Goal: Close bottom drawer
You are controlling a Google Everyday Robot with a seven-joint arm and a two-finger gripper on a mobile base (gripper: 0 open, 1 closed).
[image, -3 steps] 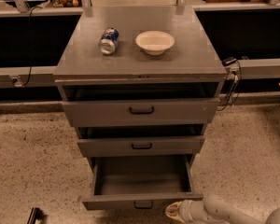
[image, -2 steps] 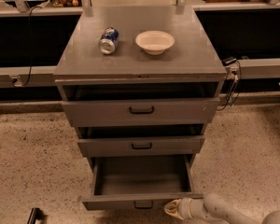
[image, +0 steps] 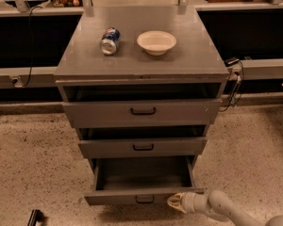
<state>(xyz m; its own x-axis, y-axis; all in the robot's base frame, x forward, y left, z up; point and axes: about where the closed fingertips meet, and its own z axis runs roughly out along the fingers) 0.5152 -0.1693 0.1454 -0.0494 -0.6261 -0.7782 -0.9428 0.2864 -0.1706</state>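
The bottom drawer (image: 141, 197) is the lowest of three grey drawers in the grey cabinet (image: 141, 65). It stands pulled far out, its inside empty, with a small black handle on its low front. My gripper (image: 175, 202) comes in from the lower right on a pale arm and sits at the right part of the drawer's front, just right of the handle. The middle drawer (image: 142, 146) and the top drawer (image: 142, 111) above it stand slightly open.
A blue can (image: 109, 40) lies on its side and a white bowl (image: 156, 42) stands on the cabinet top. A cable (image: 234, 86) hangs at the cabinet's right side. Speckled floor surrounds the cabinet. A small dark object (image: 34, 217) lies at the lower left.
My gripper has moved slightly forward with the bottom drawer's front. The drawer looks a little further in than before.
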